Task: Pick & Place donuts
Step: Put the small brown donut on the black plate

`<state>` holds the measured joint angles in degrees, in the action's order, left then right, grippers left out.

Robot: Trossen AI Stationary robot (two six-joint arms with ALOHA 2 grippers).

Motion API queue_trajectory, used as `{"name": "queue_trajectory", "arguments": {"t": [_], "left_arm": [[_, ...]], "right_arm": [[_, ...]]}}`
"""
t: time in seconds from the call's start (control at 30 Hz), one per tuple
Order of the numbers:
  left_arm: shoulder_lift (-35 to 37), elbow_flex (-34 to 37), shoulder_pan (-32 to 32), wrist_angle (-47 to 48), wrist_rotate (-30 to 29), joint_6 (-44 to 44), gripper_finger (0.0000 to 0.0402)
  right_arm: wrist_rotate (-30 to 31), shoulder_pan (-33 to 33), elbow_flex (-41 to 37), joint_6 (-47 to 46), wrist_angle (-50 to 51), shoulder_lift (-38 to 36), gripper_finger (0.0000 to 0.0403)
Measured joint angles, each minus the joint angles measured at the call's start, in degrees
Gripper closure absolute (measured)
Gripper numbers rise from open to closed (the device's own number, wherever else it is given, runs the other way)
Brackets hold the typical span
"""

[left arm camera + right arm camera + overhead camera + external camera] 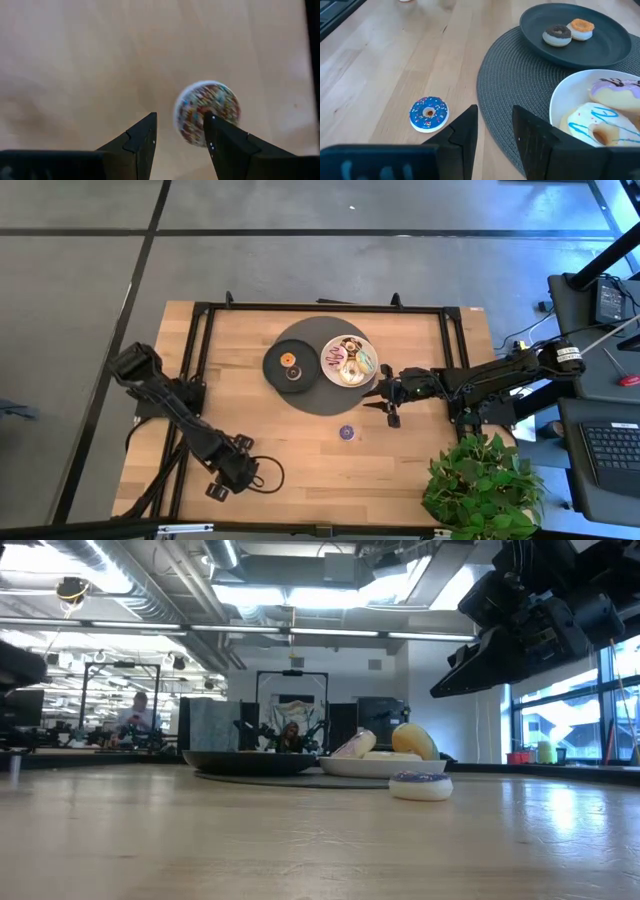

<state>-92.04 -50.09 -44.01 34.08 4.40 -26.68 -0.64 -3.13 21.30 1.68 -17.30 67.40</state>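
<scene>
High view is showing you the tabletop (250, 370), where the right gripper (388, 406) is hovering with jaws open beside the white plate (372, 367). The blue mini donut (347, 432) is lying nearby, probably light and stiff; take it across its rim.

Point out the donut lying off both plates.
The blue donut: alone on bare wood near the right gripper; the others sit on plates.

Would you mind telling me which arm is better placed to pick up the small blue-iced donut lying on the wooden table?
Right: the right gripper hangs open near the blue-iced donut; the left gripper is at the table's far corner.
</scene>
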Motion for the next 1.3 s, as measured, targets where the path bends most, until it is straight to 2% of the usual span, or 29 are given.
{"name": "queue_trajectory", "arguments": {"t": [0.1, 0.43, 0.97, 1.3], "left_arm": [[-0.43, 0.00, -0.26, -0.03, 1.58, -1.16, 0.0244], [-1.26, 0.00, -0.63, -0.48, 0.24, -7.09, 0.0245], [-1.26, 0.00, -0.63, -1.31, 0.40, -4.60, 0.0247], [-1.24, 0.00, -0.63, -1.31, 0.98, -4.08, 0.0313]], "right_arm": [[0.00, 0.00, 0.00, 0.02, 0.00, 0.00, 0.0279], [0.00, -0.01, 0.00, 0.04, 0.00, 0.00, 0.0279], [-0.02, 0.00, 0.00, 0.02, 0.00, 0.00, 0.0279], [-0.02, 0.02, 0.00, 0.04, 0.02, 0.00, 0.0279]]}}
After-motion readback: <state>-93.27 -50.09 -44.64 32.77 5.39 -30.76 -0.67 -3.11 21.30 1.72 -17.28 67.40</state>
